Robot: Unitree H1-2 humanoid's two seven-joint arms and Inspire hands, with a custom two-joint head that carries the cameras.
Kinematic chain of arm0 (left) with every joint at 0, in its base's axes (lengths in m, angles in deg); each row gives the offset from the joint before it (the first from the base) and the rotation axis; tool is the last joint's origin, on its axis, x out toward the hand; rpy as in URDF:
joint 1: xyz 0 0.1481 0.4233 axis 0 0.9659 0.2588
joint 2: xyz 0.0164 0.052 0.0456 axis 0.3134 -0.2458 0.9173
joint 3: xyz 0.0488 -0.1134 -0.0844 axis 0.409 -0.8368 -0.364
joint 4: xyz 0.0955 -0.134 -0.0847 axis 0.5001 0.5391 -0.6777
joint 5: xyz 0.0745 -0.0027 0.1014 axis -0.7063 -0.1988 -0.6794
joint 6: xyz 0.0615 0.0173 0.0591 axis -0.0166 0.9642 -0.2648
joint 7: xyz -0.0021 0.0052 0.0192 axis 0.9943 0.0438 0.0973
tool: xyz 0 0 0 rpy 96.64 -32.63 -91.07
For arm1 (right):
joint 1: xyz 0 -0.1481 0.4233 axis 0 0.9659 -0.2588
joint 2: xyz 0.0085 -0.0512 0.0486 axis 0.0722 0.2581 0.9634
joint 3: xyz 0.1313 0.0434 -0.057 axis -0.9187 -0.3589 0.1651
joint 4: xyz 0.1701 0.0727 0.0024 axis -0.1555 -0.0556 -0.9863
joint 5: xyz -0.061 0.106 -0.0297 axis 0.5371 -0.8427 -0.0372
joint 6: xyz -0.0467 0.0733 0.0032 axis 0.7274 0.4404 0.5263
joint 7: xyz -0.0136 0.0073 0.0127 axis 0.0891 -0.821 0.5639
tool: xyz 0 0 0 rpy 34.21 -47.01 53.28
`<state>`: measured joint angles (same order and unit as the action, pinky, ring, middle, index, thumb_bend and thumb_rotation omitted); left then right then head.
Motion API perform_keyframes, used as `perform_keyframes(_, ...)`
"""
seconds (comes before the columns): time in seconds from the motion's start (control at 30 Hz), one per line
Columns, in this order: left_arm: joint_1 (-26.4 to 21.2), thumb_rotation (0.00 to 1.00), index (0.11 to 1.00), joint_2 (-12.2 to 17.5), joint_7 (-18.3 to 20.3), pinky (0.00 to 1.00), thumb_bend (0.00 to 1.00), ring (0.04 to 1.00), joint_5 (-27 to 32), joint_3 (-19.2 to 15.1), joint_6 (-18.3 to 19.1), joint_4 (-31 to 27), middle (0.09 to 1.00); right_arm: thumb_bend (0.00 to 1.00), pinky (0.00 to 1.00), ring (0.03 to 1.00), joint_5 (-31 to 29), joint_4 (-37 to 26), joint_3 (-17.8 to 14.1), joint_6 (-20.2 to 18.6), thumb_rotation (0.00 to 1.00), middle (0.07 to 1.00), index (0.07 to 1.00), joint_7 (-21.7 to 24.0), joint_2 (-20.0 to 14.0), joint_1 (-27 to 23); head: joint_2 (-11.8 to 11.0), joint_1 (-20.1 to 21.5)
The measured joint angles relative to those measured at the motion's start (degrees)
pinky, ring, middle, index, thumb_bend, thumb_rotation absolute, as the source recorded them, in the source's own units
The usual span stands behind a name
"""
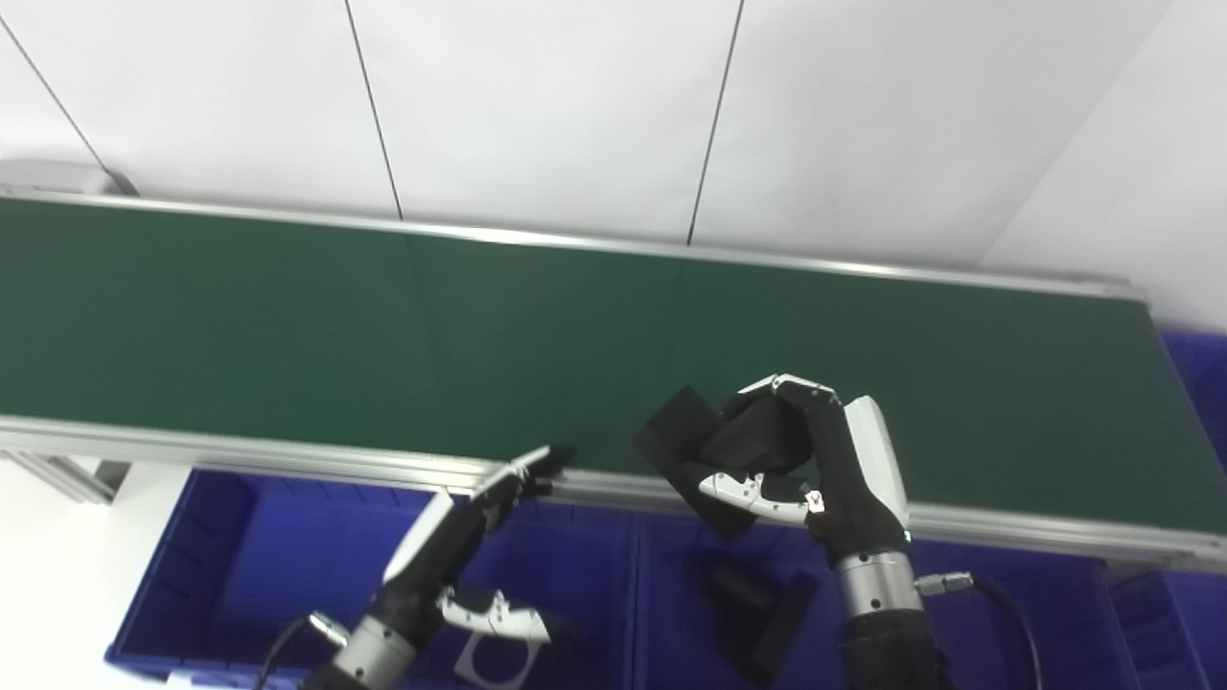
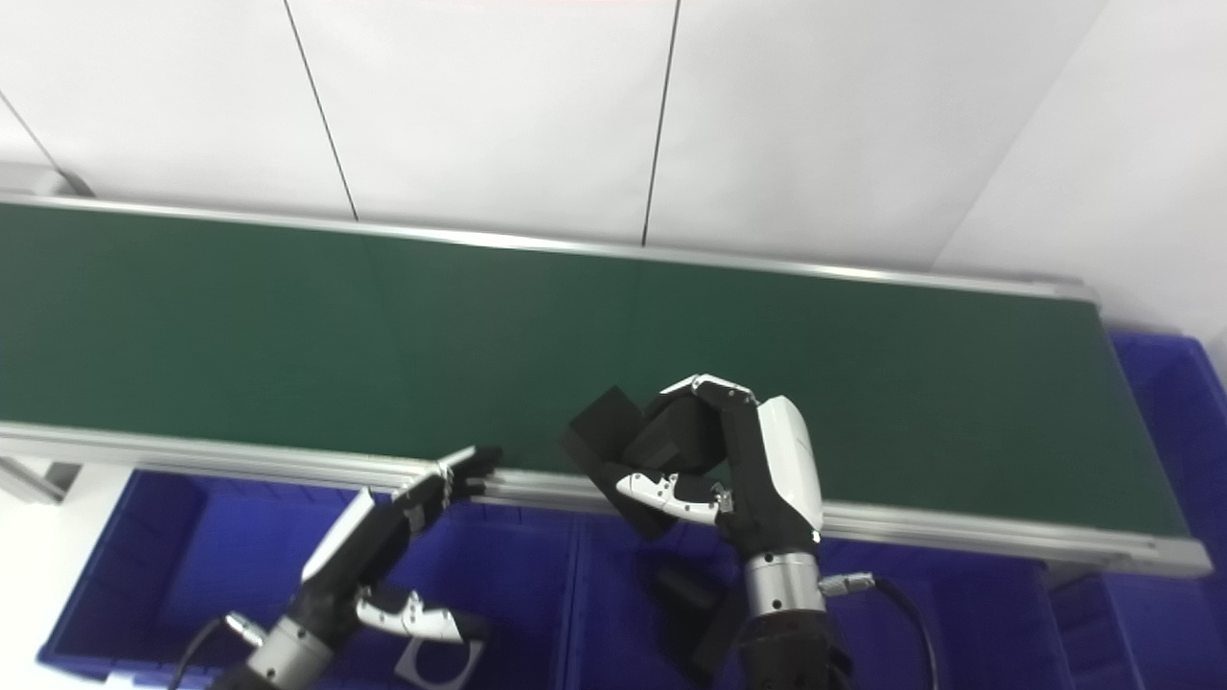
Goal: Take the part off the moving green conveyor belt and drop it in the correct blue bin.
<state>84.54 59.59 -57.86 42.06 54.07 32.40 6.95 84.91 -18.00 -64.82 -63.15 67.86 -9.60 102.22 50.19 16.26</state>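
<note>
Left eye view: the right hand [image 1: 810, 450] is clenched around the black part [image 1: 682, 436], lifted over the near edge of the green conveyor belt [image 1: 383, 326]; the pick looks done, the carry under way. Right eye view: the left hand [image 2: 383, 537] waits with fingers spread, holding nothing, above the blue bin [image 2: 144, 537]; next, the part should go to the bin holding dark parts [image 2: 695, 604] beneath the right wrist, then be let go.

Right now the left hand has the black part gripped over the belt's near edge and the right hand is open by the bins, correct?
Sides are swapped. The right hand has its fingers closed on the black part over the near edge of the green belt; the left hand is open above the blue bins. The left eye view shows it.
</note>
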Motion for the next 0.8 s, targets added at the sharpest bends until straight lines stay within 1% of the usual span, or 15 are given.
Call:
perform_keyframes(0.03,0.09,0.26,0.876,0.09,0.03,0.85,0.91,0.898,0.00,-0.12,0.22,-0.47,0.917,0.46,0.43,0.503,0.24,-0.04,0.01,0.00,0.00,0.537,0.471,0.00,-0.31,0.92,0.87,0.78)
perform_keyframes(0.1,0.10,0.25,0.874,0.18,0.06,0.85,0.91,0.900,0.01,-0.48,0.48,-1.21,0.918,0.46,0.42,0.488,0.96,-0.04,0.01,0.00,0.00,0.546,0.471,-0.03,-0.83,2.57,1.05,0.97)
perform_keyframes(0.13,0.05,0.25,0.873,0.21,0.08,0.86,0.91,0.901,0.07,-0.70,0.69,-1.31,0.918,0.46,0.42,0.501,1.22,0.00,0.01,0.01,0.00,0.556,0.471,-0.08,-1.13,3.30,1.49,1.58)
perform_keyframes(0.23,0.00,0.24,0.872,0.44,0.53,0.85,0.91,0.898,0.51,-0.88,1.86,-1.32,0.914,0.46,0.42,0.505,2.00,0.77,0.07,0.04,0.00,0.573,0.472,-0.11,-1.92,4.72,1.49,2.72)
perform_keyframes(0.37,0.00,0.23,0.870,1.02,1.19,0.85,0.91,0.892,0.55,-1.12,1.97,-1.32,0.907,0.47,0.43,0.519,3.16,2.38,0.75,0.17,0.00,0.578,0.474,-0.05,-3.65,5.53,1.23,3.43)
perform_keyframes(0.4,0.00,0.23,0.870,1.14,1.27,0.85,0.91,0.891,0.58,-1.26,1.96,-1.32,0.907,0.47,0.43,0.525,3.60,2.85,0.96,0.17,0.00,0.578,0.474,0.07,-4.02,5.61,0.88,3.95)
perform_keyframes(0.47,0.00,0.22,0.867,1.33,1.41,0.85,0.92,0.892,1.12,-1.49,1.94,-1.30,0.905,0.46,0.42,0.480,4.40,3.81,1.41,0.16,0.00,0.534,0.473,0.62,-4.51,5.75,0.26,4.13)
perform_keyframes(0.5,0.00,0.22,0.867,1.36,1.51,0.85,0.92,0.892,1.25,-1.63,1.94,-1.29,0.905,0.46,0.42,0.478,5.02,4.28,1.57,0.17,0.00,0.530,0.473,0.64,-4.66,5.81,0.26,4.13)
perform_keyframes(0.57,0.01,0.22,0.865,1.44,1.63,0.85,0.92,0.892,1.27,-1.79,1.94,-1.28,0.905,0.46,0.42,0.479,6.66,5.84,1.98,0.17,0.00,0.524,0.474,0.64,-4.75,5.76,-0.70,4.48)
perform_keyframes(0.6,0.01,0.22,0.866,1.47,1.82,0.85,0.92,0.894,1.38,-1.86,1.94,-1.27,0.905,0.48,0.42,0.458,7.39,6.48,2.21,0.17,0.00,0.524,0.457,0.65,-4.76,5.78,-0.70,4.48)
perform_keyframes(0.63,0.02,0.22,0.865,1.55,2.04,0.85,0.92,0.894,1.67,-1.90,1.93,-1.25,0.905,0.49,0.37,0.454,7.95,7.07,2.44,0.17,0.00,0.521,0.459,0.64,-4.76,5.77,-0.88,4.57)
perform_keyframes(0.67,0.02,0.21,0.865,1.64,2.20,0.85,0.92,0.894,2.05,-1.93,1.92,-1.22,0.905,0.49,0.35,0.448,8.55,7.47,2.61,0.17,0.00,0.518,0.469,0.65,-4.82,5.75,-1.57,4.74)
perform_keyframes(0.7,0.04,0.21,0.865,1.76,2.51,0.85,0.92,0.894,2.51,-2.06,1.85,-1.17,0.904,0.49,0.35,0.443,9.26,8.05,2.84,0.17,0.00,0.517,0.476,0.61,-4.86,5.70,-1.58,4.75)
perform_keyframes(0.77,0.06,0.21,0.864,2.07,2.81,0.85,0.92,0.892,2.55,-2.21,1.67,-1.03,0.900,0.49,0.34,0.444,10.58,9.49,3.20,0.17,0.00,0.526,0.475,0.57,-4.95,5.54,-3.59,5.10)
perform_keyframes(0.8,0.11,0.21,0.864,2.27,3.11,0.85,0.92,0.891,2.64,-2.25,1.46,-0.91,0.899,0.49,0.34,0.447,11.19,10.11,3.35,0.17,0.00,0.530,0.470,0.58,-5.09,5.54,-3.60,5.10)
